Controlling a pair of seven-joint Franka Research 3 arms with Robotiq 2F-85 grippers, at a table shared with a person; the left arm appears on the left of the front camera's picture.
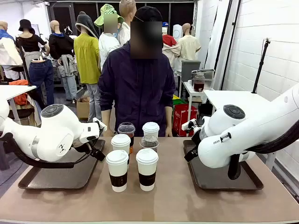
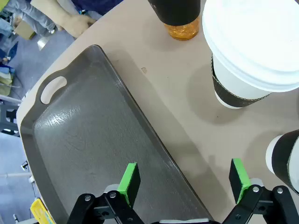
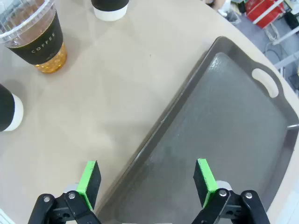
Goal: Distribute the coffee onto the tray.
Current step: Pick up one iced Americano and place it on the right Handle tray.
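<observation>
Front camera sits at the table's point(image 1: 177, 205) near side, facing the person point(image 1: 138, 88) opposite. Wrist cameras look down closely on the left tray point(image 2: 88, 140) and right tray point(image 3: 229, 135), both catching middle cups point(image 2: 254, 46)

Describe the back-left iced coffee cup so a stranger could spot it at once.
On the beige table, find the cluster of cups in the middle. At its far-left corner, nearest the person, stands the clear plastic cup of brown iced coffee. The paper cups beside it have opaque white lids.

White arms point(image 1: 51, 133), black pincers point(image 2: 184, 178), green pads point(image 2: 130, 182)
</observation>
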